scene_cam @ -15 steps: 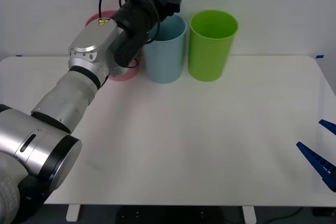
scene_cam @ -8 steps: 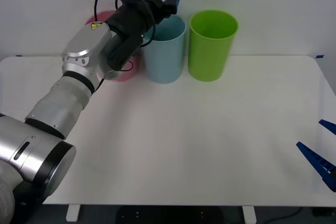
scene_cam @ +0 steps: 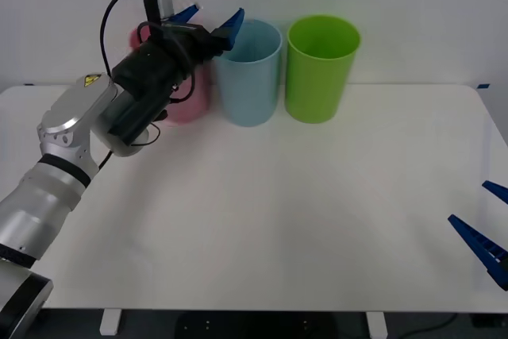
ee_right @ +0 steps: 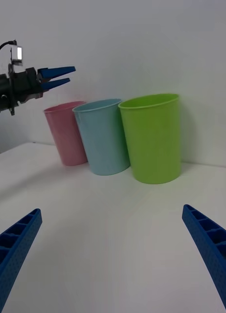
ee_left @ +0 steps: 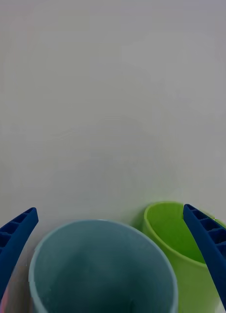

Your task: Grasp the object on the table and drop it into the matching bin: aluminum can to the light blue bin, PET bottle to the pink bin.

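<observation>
Light blue bin [scene_cam: 250, 74] upright, mouth up, long axis vertical, at surface [scene_cam: 278, 212] far edge between pink bin [scene_cam: 189, 93] and lime green bin [scene_cam: 321, 67]. Left gripper [scene_cam: 208, 20] raised near its rim, fingers apart, empty. Right gripper [scene_cam: 486, 237] open at near right corner.
</observation>
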Available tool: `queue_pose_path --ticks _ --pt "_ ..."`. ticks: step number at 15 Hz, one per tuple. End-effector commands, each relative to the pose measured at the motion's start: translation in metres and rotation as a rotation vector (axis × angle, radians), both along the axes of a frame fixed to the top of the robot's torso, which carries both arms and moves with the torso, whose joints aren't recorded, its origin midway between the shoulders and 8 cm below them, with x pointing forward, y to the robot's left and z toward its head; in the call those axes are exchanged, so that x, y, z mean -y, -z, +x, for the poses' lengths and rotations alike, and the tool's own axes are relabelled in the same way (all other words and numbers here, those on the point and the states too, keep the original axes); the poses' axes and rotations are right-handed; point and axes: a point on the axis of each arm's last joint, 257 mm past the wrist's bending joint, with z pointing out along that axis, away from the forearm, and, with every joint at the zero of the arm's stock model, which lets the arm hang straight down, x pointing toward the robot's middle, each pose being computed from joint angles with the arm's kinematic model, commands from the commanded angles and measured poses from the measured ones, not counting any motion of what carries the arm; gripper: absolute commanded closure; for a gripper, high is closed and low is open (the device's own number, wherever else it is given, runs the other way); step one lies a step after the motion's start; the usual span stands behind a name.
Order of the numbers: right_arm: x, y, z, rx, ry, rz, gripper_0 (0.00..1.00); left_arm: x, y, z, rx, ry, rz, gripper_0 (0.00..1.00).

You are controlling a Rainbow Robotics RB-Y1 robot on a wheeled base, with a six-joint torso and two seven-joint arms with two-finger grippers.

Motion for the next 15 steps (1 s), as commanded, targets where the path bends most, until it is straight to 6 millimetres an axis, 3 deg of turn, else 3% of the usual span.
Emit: queue_pose_path --ticks 1,9,15 --pt "0.0 0.0 0.0 0.0 0.0 0.0 0.0 -0.023 0.015 -0.025 0.005 0.03 0.025 0.0" --pt "0.0 0.0 0.0 0.0 0.0 0.0 0.0 -0.09 0.061 -0.088 0.068 0.03 0.158 0.0" --pt "0.0 0.0 0.0 0.0 0.0 0.0 0.0 -0.156 0.086 -0.138 0.093 0.069 0.303 0.0"
